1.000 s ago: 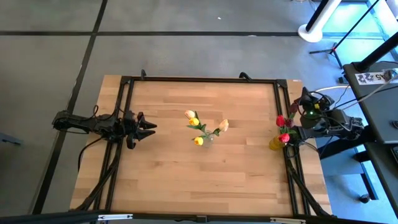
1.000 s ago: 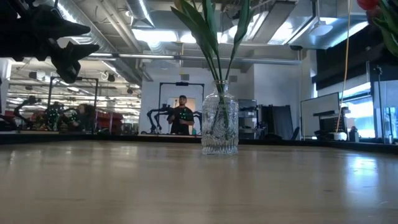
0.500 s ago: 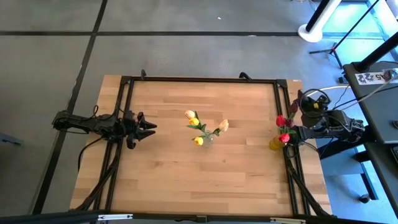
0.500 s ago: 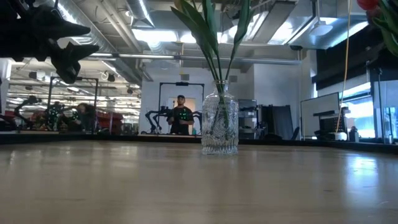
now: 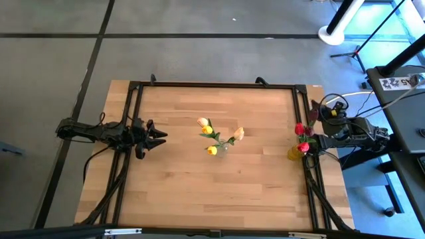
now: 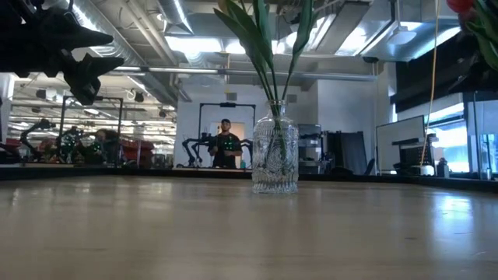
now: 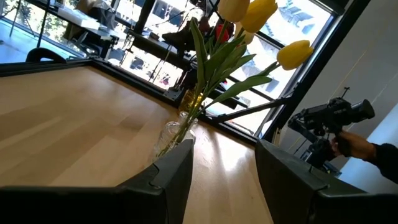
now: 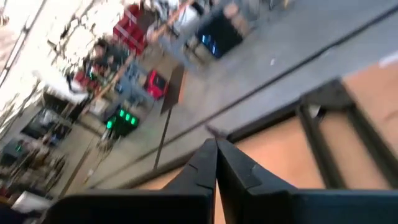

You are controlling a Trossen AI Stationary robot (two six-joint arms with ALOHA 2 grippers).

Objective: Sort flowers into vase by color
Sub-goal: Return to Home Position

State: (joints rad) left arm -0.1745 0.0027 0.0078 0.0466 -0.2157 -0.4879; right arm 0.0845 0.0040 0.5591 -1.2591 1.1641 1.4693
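A clear glass vase stands mid-table with yellow and peach flowers; their stems stick into it. At the table's right edge a yellow vase holds red and dark maroon flowers by their stems. My left gripper hovers open left of the clear vase, pointing level at it. My right gripper is shut and holds nothing; it stands just beyond the right edge, next to the red flowers.
A black frame runs along the table's far and side edges. Bare wood lies all around the clear vase. In the room beyond, a person stands by other robot rigs, and a hand holds a black robot arm.
My right gripper has turned at the wrist beside the yellow vase, staying shut and moving a little down and sideways. The flowers and both vases have kept still.
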